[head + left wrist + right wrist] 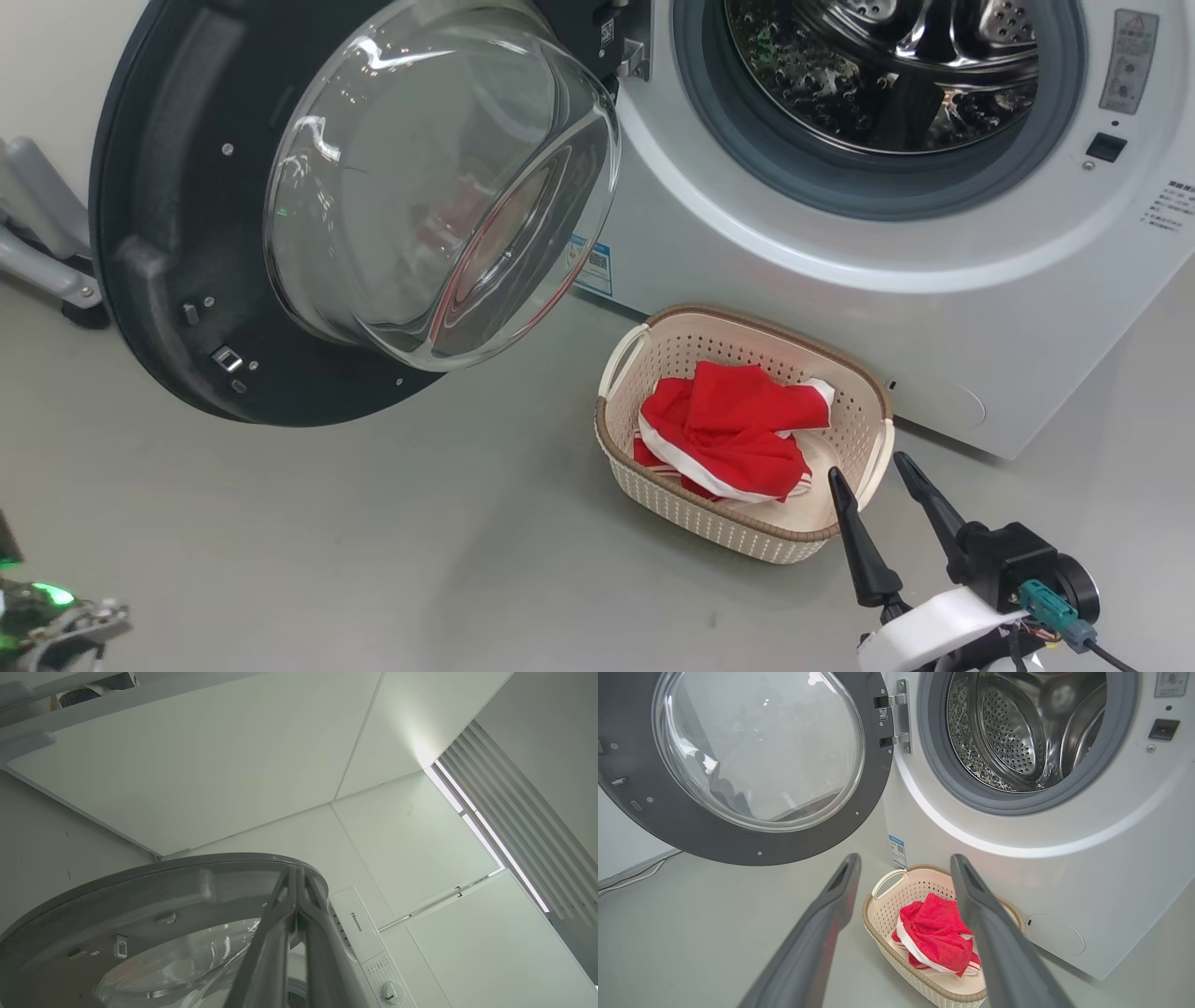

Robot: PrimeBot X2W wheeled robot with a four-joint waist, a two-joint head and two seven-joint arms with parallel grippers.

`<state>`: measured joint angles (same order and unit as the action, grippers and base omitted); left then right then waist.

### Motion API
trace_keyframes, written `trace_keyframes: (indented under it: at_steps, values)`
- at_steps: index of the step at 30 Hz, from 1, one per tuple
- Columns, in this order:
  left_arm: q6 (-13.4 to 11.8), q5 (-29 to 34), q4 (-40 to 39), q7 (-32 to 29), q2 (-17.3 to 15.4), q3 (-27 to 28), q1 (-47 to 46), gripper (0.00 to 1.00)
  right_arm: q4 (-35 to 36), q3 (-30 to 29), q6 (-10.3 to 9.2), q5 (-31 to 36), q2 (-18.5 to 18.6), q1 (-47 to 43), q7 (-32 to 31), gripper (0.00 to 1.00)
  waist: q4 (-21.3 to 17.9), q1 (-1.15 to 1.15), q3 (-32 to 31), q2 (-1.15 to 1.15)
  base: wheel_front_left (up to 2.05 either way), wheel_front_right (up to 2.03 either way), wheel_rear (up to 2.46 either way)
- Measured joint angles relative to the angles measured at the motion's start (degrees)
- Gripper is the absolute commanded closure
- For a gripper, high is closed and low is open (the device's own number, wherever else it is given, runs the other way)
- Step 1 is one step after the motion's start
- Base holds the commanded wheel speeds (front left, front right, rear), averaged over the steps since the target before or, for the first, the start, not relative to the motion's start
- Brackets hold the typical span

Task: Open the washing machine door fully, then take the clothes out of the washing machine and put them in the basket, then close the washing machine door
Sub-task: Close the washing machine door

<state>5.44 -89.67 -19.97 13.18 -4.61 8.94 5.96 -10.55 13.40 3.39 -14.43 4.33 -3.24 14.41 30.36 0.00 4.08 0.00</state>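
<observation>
Red clothes (pixel 733 425) with white trim are heaped in the cream basket (pixel 709 523), which stands on the floor just in front of the washing machine (pixel 840 299), below its opening. What can be seen of the steel drum (pixel 887 75) looks empty, so closing is judged to be the step in hand. The door (pixel 168 233) is swung wide to the left. The left claw (pixel 297 877), fingers pressed together, is pointed up beside the door's rim; contact cannot be told. The right claw (pixel 868 467) is held apart and empty at the basket's near right end. The door is best pushed on its dark ring, far from the hinge and off the glass, in a steady arc until the latch catches.
</observation>
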Motion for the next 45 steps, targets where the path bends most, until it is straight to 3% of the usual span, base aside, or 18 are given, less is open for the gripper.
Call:
trace_keyframes:
  at_steps: [7,12,13,24,32,45]
  values:
    - [0.0,-6.8,6.1,-2.3,-5.5,6.9,-5.0,1.00,1.0,0.2,0.02,0.5,0.9,1.3,-1.1,0.00,-0.3,0.00,2.0,0.00,0.00,0.00,0.00]
    - [-1.8,-10.0,12.2,-4.8,-9.4,10.0,-7.9,1.00,1.5,0.4,0.05,0.6,1.3,2.5,-1.6,0.00,-1.2,0.00,3.5,0.00,0.00,0.00,0.00]
    - [-2.5,-13.2,14.3,-5.9,-9.7,10.8,-9.5,1.00,1.7,0.4,0.05,0.7,1.4,2.8,-1.6,0.00,-1.6,0.00,4.0,0.00,0.00,0.00,0.00]
    - [-7.0,-16.7,24.8,-12.3,-15.9,10.8,-14.9,1.00,2.8,0.2,0.08,0.9,2.9,3.9,-2.5,0.00,-4.0,0.00,7.0,0.00,0.00,0.00,0.00]
    - [-8.2,-17.6,28.9,-16.2,-17.5,9.0,-17.8,1.00,3.4,0.5,0.64,1.0,3.3,5.2,-3.0,0.00,-5.4,0.00,8.6,0.00,0.00,0.00,0.00]
    - [-7.5,-19.2,33.4,-22.2,-18.5,5.8,-20.6,1.00,3.4,0.3,1.08,1.0,3.9,5.7,-3.1,0.00,-7.7,0.00,10.0,0.00,0.00,0.00,0.00]
